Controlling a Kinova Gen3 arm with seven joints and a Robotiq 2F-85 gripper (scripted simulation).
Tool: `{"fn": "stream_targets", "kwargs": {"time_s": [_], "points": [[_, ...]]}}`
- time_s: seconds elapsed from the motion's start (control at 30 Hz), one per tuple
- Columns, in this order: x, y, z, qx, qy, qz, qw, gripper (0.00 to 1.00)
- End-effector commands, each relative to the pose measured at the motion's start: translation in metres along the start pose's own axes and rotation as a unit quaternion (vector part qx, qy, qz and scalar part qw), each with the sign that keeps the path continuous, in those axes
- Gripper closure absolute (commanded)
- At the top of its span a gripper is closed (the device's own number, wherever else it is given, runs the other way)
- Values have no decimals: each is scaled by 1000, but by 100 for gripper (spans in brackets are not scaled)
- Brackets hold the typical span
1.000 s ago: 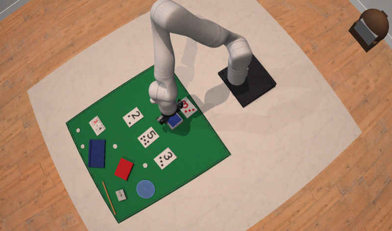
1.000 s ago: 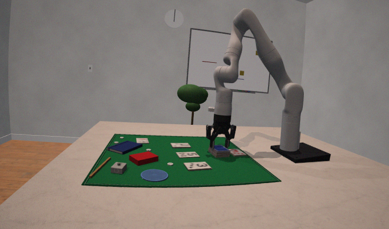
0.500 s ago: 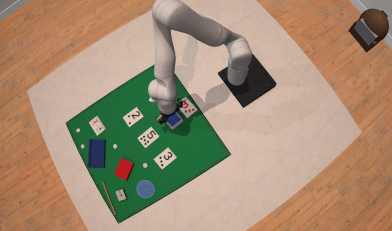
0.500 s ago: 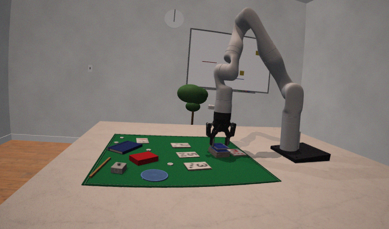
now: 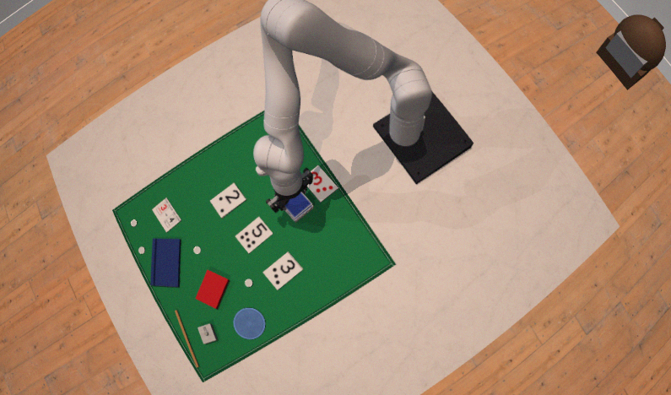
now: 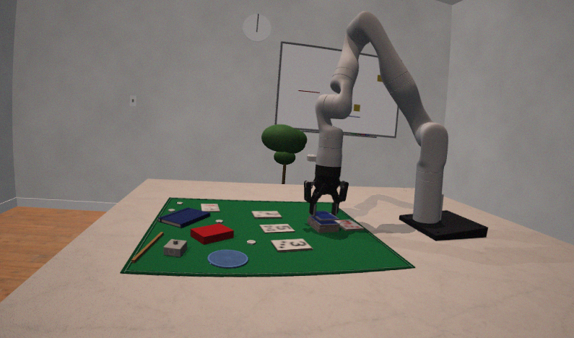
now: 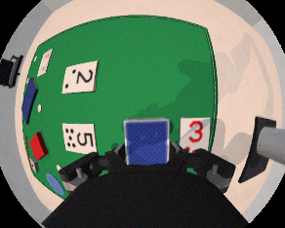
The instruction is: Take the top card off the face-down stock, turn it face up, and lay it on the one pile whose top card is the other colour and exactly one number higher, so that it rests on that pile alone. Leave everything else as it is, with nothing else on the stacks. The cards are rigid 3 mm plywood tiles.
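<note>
My gripper (image 6: 324,213) (image 7: 146,149) is shut on the top card (image 5: 298,202) (image 6: 325,216) (image 7: 146,136), holding it by opposite edges, blue back up and about level, just above the stock (image 5: 303,214) (image 6: 325,227). Another blue back shows beneath it in the exterior view. Face-up cards are a black 2 (image 5: 228,199) (image 6: 266,214) (image 7: 80,78), a black 5 (image 5: 254,235) (image 6: 276,228) (image 7: 79,137), a black 3 (image 5: 283,270) (image 6: 291,245) and a red 3 (image 5: 322,182) (image 6: 351,224) (image 7: 194,129) beside the stock. The held card's face is hidden.
A small card with red 3 and black 4 (image 5: 166,214), a navy book (image 5: 165,262), a red box (image 5: 212,289), a blue disc (image 5: 249,323), a grey block (image 5: 207,333), a stick (image 5: 186,338) and several white discs lie on the green mat (image 5: 337,246).
</note>
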State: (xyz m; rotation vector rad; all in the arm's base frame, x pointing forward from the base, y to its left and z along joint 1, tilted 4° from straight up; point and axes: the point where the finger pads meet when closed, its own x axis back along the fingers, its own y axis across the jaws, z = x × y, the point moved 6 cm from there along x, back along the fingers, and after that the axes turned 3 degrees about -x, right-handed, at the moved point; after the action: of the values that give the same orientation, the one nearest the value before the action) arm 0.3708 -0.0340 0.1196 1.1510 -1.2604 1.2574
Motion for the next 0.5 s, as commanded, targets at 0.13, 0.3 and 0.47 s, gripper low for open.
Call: {"fn": "stream_targets", "kwargs": {"time_s": [0.13,0.3,0.47], "points": [[0,0,3,-2,0,1,1000,28],[0,0,9,-6,0,1,1000,28],[0,0,13,-8,0,1,1000,28]]}}
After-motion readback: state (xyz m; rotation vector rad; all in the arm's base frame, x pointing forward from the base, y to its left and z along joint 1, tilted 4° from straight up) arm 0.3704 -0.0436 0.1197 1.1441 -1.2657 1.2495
